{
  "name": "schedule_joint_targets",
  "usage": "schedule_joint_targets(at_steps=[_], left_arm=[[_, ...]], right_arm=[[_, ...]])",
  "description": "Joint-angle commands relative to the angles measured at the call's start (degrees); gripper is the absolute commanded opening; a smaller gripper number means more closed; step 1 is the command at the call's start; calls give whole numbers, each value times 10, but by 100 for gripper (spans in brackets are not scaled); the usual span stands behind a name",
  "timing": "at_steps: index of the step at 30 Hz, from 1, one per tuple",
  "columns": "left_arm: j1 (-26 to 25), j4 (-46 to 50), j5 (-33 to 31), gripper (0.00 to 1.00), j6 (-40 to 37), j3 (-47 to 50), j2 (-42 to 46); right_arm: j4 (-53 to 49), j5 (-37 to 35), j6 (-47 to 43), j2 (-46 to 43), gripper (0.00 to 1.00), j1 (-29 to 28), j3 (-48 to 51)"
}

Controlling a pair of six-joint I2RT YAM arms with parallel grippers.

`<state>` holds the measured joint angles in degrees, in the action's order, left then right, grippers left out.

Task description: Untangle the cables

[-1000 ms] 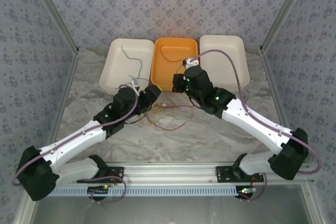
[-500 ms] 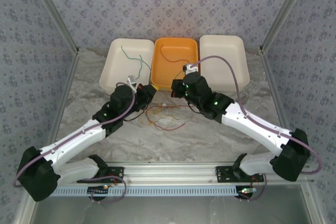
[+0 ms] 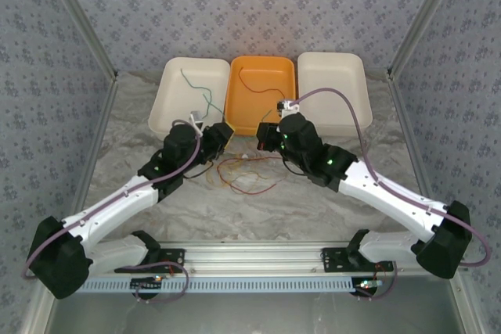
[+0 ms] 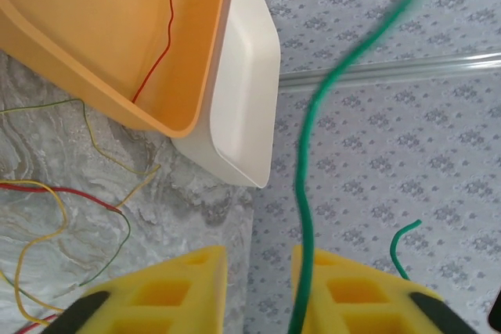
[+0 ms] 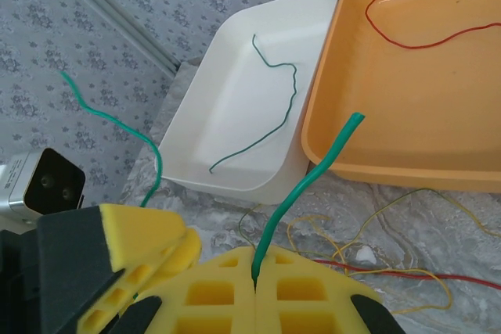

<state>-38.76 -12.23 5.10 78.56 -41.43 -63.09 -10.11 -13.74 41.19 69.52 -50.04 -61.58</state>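
The loose tangle of cables (image 3: 245,172), red, yellow-tan and thin green strands looped over one another, lies on the marbled table (image 3: 329,209) near its centre, just on the near side of the orange tray (image 3: 262,111) and between the 2 grippers. The left gripper (image 3: 222,137) hangs at the tangle's far left edge, by the near right corner of the left white tray (image 3: 168,111). The right gripper (image 3: 267,134) is at the tangle's far right edge, by the near rim of the orange tray. In the right wrist view the right gripper (image 5: 254,263) has its yellow pads pressed together, clamping a green cable (image 5: 311,174) whose free end sticks up out of the seam. In the left wrist view the left gripper (image 4: 258,254) shows a clear gap between its fingers (image 4: 160,291), so its jaws stand parted. A blurred green strand (image 4: 303,162) runs past the inner edge of 1 finger, and I cannot tell whether it is pinched. 1 more green wire (image 5: 282,115) lies curled in the left white tray, and 1 red wire (image 5: 415,46) lies in the orange tray. The right white tray (image 3: 333,95) sits just beside the orange tray on its right.
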Motion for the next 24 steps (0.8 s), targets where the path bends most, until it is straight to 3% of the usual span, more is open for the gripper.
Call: schedule_joint_targets(at_steps=[1,3,6,10,13,16,18,24], left_arm=[[-5,-11,-7,10,-4,-8,12],[-4,-1,-10,0,-8,-10,16],[8,35,-4,0,-34,-26,24],[91,205,42,0,-142,-116,18],[164,325,69,0,-266,-198,-23],[238,422,86,0,-368,-282,-92],[282,430,118,0,-410,-319,-139],[330,538,144,0,-549,-505,-354]], right_arm=[[-5,-14,12,-5,0,-3,4],[-5,-11,13,-5,0,-4,6],[-16,-3,14,-11,0,-5,5],[-77,-44,7,-58,47,-12,11],[-125,-80,2,-109,61,-12,26],[-159,-89,-11,-146,64,-6,34],[-171,-89,-22,-162,64,-6,36],[-184,-82,-47,-166,65,-3,33]])
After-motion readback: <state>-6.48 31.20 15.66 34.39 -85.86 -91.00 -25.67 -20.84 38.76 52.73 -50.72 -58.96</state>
